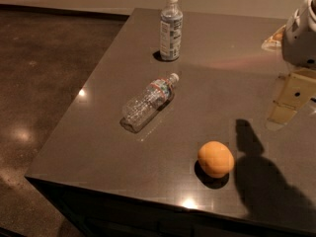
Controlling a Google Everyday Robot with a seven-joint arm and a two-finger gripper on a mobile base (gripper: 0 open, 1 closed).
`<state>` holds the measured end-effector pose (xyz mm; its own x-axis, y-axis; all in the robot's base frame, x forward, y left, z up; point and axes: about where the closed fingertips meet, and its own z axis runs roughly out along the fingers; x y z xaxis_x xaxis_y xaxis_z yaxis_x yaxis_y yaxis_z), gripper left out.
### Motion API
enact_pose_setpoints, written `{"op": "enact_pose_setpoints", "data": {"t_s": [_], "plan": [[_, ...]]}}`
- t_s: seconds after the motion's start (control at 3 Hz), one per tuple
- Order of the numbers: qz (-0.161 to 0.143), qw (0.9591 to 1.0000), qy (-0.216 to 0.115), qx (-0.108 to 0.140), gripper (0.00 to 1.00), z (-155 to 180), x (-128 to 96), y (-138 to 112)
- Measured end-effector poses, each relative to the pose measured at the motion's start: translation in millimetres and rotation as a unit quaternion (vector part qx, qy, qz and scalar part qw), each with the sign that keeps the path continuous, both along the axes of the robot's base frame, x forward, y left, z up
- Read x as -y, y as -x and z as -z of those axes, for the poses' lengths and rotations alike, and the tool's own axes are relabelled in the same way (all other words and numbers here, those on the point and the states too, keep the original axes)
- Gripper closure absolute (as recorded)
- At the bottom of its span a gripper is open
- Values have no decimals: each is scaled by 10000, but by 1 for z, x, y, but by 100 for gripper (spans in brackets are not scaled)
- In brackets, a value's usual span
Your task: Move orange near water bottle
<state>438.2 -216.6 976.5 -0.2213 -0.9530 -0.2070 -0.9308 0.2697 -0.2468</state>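
Camera view shows the gripper (291, 98) at the right edge, hanging above the table (94, 147) beneath the white housing of the arm (302, 32). It holds nothing, and from this angle I cannot tell whether it is spread or closed. Its dark shadow (261, 177) falls on the table below and to the left, reaching toward the front edge. The orange (216, 159) rests just left of that shadow, near the front edge, apart from the gripper and lower in the view. The water bottle (149, 102) lies on its side farther left and back, near the middle of the table. Its white cap points toward the far right, its base toward the near left, and it is well apart from the orange. A second bottle (171, 27) with a large label stands upright behind it, toward the far edge. The pale shape beside the arm's housing is the gripper's other finger. The dark floor (44, 73) lies to the left of the table.
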Motion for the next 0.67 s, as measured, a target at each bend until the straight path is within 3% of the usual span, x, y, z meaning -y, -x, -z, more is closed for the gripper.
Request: {"op": "enact_pose_setpoints", "data": {"t_s": [0.67], "plan": [[-76,9999,-140,-11,0,9,-13,6]]}}
